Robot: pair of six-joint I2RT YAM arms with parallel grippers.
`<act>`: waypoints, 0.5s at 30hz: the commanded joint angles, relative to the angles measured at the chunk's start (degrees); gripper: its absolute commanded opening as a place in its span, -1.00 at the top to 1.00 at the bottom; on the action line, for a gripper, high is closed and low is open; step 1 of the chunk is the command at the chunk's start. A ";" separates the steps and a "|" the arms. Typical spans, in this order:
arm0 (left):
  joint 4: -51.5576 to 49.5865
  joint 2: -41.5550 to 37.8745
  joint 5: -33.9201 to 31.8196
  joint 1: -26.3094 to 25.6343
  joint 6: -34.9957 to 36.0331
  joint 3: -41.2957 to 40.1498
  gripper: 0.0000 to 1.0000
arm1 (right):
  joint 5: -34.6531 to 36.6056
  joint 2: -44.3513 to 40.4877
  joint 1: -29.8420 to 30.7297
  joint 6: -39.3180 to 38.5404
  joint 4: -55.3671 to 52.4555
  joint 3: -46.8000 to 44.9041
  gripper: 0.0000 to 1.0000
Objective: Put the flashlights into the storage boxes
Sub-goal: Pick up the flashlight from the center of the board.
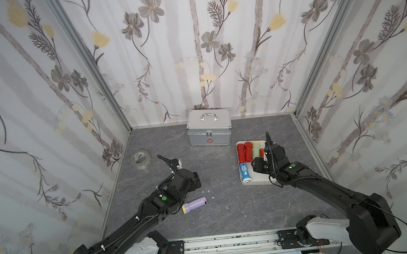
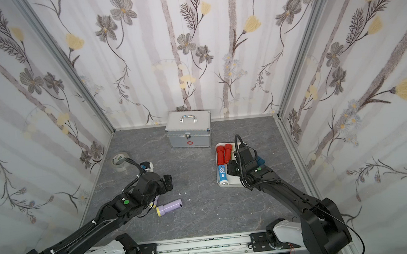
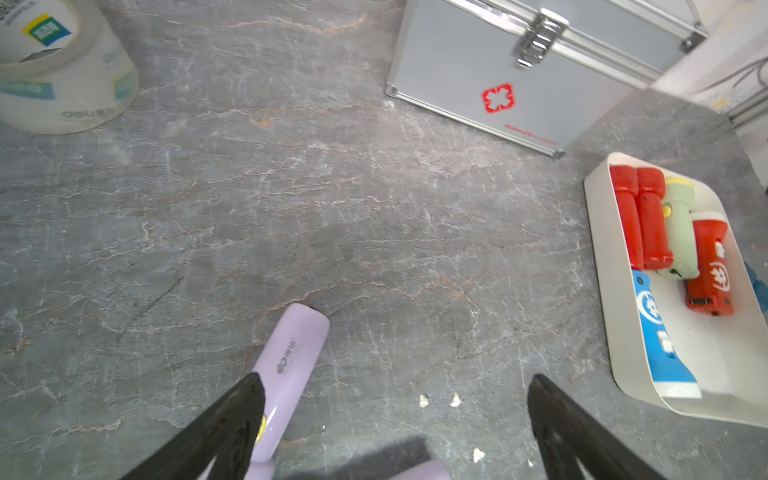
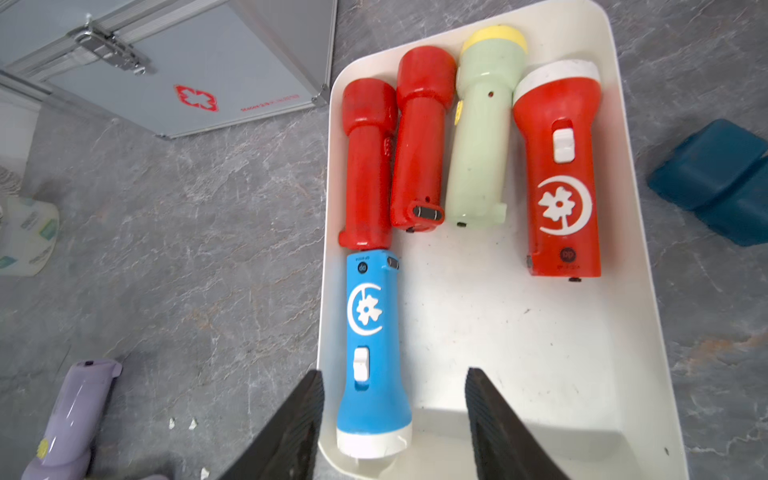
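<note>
Your grey bench (image 1: 214,172) held a silver case (image 1: 209,129) at its far edge, tape roll (image 1: 141,159) far left, white tray (image 1: 257,182) right, lilac flashlight (image 1: 194,204) near left.

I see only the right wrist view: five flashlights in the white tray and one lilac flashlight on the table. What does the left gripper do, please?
Observer: The left gripper is open, with nothing between its fingers; the lilac flashlight lies at one finger.
Operator: Is another flashlight outside the tray?
Observer: Yes, a second lilac flashlight lies beside the first, right beneath the left gripper.
Operator: What is on top of the metal case?
Observer: A handle, on its lid.
</note>
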 commanded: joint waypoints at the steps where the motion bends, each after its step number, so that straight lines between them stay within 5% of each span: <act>1: -8.79 1.61 2.04 -2.86 1.74 1.11 -0.99 | -0.88 -1.61 -0.20 -1.19 2.11 -1.63 -0.16; 7: -16.43 -1.27 11.02 -8.53 -1.67 1.08 -0.84 | -2.19 -3.07 -2.19 -2.70 2.58 -3.47 -0.17; 15: -18.57 -2.79 14.48 -11.36 -4.55 -3.90 -0.78 | -5.59 -5.43 -4.77 -3.54 5.50 -5.81 -0.19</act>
